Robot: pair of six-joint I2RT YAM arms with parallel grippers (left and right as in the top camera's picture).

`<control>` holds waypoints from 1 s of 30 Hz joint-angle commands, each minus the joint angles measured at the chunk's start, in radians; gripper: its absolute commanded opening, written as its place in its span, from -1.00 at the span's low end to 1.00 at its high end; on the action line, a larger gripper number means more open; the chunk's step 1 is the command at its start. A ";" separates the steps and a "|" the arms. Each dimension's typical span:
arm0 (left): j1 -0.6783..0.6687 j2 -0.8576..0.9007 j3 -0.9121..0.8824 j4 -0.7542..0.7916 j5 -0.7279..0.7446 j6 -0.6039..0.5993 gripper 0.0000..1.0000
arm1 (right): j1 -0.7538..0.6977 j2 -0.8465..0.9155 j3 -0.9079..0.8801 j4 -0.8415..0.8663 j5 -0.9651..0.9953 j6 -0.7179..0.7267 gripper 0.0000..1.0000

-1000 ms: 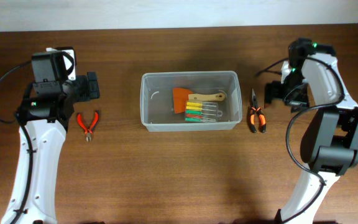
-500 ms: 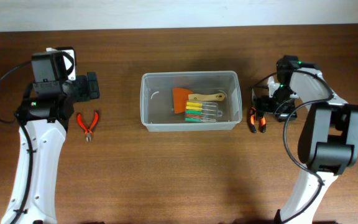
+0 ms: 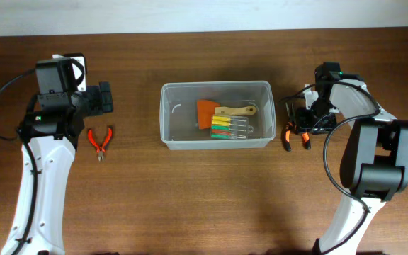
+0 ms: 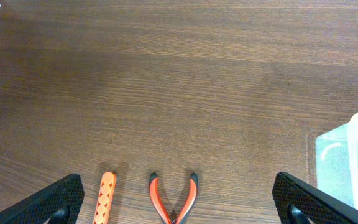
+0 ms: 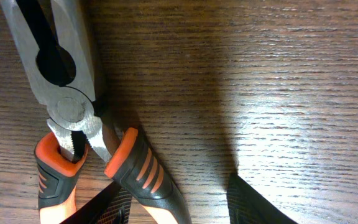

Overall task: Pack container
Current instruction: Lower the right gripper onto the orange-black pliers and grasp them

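My right pincer [image 5: 178,198] open, straddling one pliers [image 5: 73,118] handle, near container [image 3: 217,144]. Left pincer [image 4: 178,186] wide, empty.

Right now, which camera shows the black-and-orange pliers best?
The right wrist view: the black-and-orange pliers fill it, pivot and grips sharp. Overhead shows them tiny beside the container; the left wrist view misses them.

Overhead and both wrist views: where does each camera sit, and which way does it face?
Overhead: above the table, looking straight down at the container, left arm and right arm showing.
Left wrist: on the left arm, looking down at red pliers; own fingers at the bottom corners.
Right wrist: close over the table, on orange-black pliers; own fingers at the bottom edge.
Shared: overhead and left wrist both show the red pliers and container.
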 commanded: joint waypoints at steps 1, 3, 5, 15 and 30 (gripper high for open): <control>0.004 0.003 0.021 0.000 0.007 0.012 0.98 | 0.007 0.019 -0.041 -0.007 -0.033 -0.010 -0.02; 0.004 0.003 0.021 0.000 0.007 0.012 0.98 | 0.009 0.019 -0.041 -0.015 -0.033 -0.010 -0.04; 0.004 0.003 0.021 0.000 0.007 0.012 0.98 | 0.014 0.019 -0.041 -0.021 -0.032 -0.019 -0.04; 0.004 0.003 0.021 0.000 0.008 0.012 0.98 | 0.057 0.019 -0.041 -0.023 0.021 -0.126 -0.12; 0.004 0.003 0.021 0.000 0.007 0.012 0.98 | 0.035 0.012 0.004 -0.042 0.016 -0.035 -0.67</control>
